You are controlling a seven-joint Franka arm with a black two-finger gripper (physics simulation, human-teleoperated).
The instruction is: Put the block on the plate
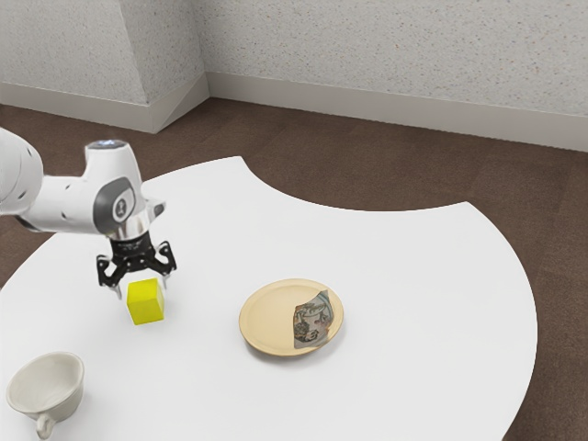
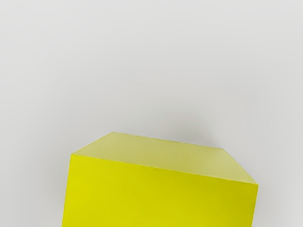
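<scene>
So the claw (image 1: 142, 287) is at the left of the exterior view, pointing down with its fingers spread wide. The yellow block (image 1: 145, 303) is right under it, its top edge about level with the fingertips. There's a sliver of white between the block and the fingertip on the frame's left; the other tip is super close to the block's top corner, can't tell if they touch. The wrist view has the block's straight edges running a bit slanted.

Going outward, there's a decent stretch of white tabletop (image 1: 413, 294) between block and plate (image 1: 266, 317), which sits around lower center, well apart from the block. Its round rim is raised, and a dark patterned patch (image 1: 312, 322) covers the side toward the frame's right. The cup (image 1: 48, 384) is at lower left, near the block, handle toward the bottom. Past the plate, more tabletop runs to the curved edge at right, and the upper edge has a big scooped-in curve.
</scene>
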